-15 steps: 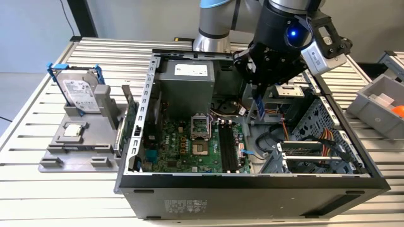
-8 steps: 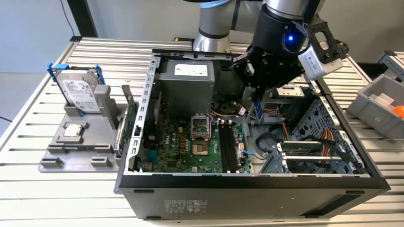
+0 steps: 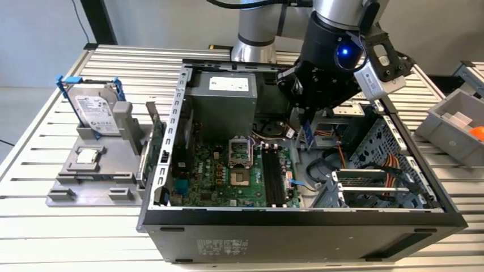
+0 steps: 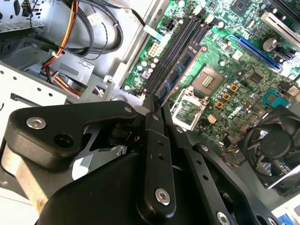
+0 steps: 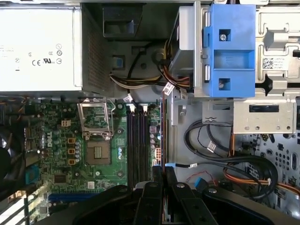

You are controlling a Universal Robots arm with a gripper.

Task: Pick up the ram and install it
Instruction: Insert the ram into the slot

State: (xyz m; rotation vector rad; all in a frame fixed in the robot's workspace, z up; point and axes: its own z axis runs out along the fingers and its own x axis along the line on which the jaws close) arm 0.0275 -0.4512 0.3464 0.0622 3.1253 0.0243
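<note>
Overhead, from the exterior view's left to its right: a hard drive in a blue-handled bracket is standing on a gray holder on the slatted metal table, just beside an open computer case. Inside the case, a green motherboard is lying flat, with long black slots running along it and a gray power supply sitting behind. Above the slots, the robot arm is reaching down into the case, its gripper clenching the ram, a narrow blue stick hanging upright between the fingers, just beside the slots and a bundle of orange and black cables. In the second wrist view, the black fingers are pinching the ram by 1 end, its length angling over the slots without visibly sitting in any of them. In the first wrist view, the ram is appearing edge-on beside the slots.
</note>
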